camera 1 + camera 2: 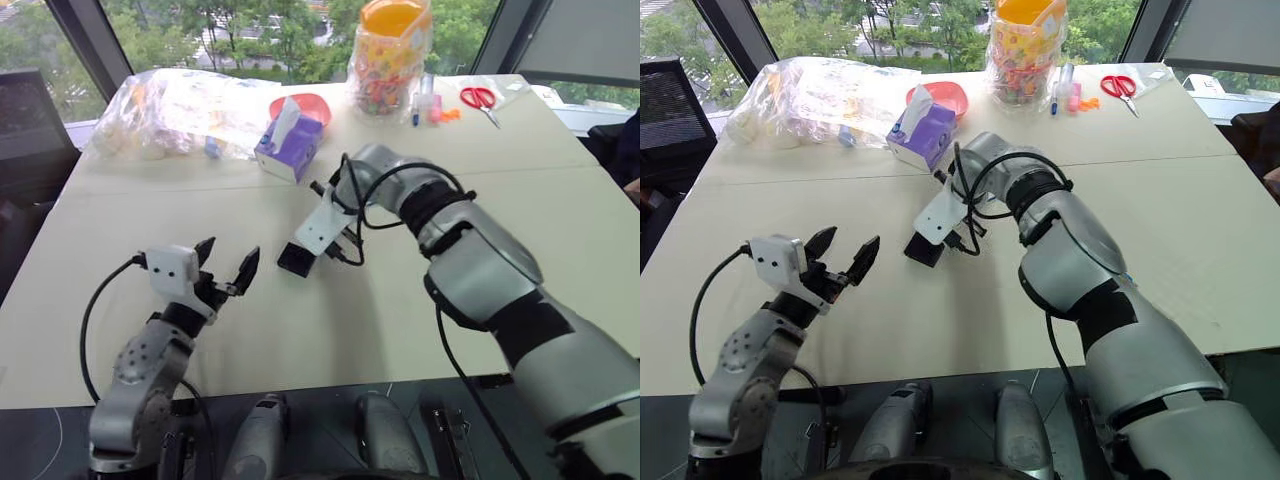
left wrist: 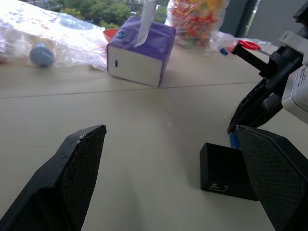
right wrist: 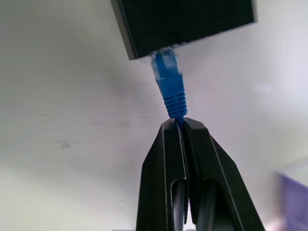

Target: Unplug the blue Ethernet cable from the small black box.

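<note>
Our right gripper (image 3: 183, 122) is clamped on the blue Ethernet cable (image 3: 171, 89) just behind its plug, which sits in the small black box (image 3: 185, 21) ahead, so the pull remains; our left gripper (image 1: 226, 264) stands apart, empty.

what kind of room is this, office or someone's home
Probably an office or lab room high in a building: a large pale table by tall windows overlooking treetops, with scissors, a tissue box and a snack jar on it.

Far side of the table (image 1: 560, 230) — purple tissue box (image 1: 289, 150), snack jar (image 1: 391, 60), red scissors (image 1: 481, 99) (all apart).
</note>
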Action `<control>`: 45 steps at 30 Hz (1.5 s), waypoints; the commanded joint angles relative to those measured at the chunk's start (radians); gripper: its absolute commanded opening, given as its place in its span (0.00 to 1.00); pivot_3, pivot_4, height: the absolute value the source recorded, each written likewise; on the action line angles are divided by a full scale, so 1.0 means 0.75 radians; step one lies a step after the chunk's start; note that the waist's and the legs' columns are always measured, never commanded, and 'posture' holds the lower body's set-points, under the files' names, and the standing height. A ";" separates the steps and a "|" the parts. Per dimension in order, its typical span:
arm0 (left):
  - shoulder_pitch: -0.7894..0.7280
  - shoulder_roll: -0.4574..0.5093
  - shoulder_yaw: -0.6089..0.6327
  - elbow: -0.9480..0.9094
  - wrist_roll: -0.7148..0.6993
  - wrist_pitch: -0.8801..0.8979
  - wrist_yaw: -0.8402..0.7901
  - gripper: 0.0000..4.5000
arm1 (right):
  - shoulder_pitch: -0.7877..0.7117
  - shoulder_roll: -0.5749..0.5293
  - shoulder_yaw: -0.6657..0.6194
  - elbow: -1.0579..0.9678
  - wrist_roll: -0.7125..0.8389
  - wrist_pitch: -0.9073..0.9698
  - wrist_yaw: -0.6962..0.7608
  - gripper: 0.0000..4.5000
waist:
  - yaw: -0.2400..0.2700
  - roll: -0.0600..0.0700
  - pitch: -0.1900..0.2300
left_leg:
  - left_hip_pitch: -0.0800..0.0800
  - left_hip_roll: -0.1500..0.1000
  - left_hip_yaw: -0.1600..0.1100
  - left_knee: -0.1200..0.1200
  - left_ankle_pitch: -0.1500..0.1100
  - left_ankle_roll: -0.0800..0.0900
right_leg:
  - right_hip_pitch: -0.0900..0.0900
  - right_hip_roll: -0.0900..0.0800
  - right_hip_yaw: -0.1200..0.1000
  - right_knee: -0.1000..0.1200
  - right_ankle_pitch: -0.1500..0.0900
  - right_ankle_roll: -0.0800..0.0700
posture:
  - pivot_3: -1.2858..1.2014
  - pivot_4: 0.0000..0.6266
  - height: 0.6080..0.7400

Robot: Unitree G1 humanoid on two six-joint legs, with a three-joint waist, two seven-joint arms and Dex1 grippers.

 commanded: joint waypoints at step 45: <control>-0.642 0.321 0.006 0.391 -0.370 0.342 -0.521 0.11 | 1.003 -0.326 -0.444 -1.487 0.100 0.228 -0.894 0.00 | 0.002 -0.002 0.000 | 0.000 0.000 0.000 0.000 0.003 -0.004 | 0.002 0.000 0.002 -0.001 0.000 0.000 | 0.52 0.24 0.90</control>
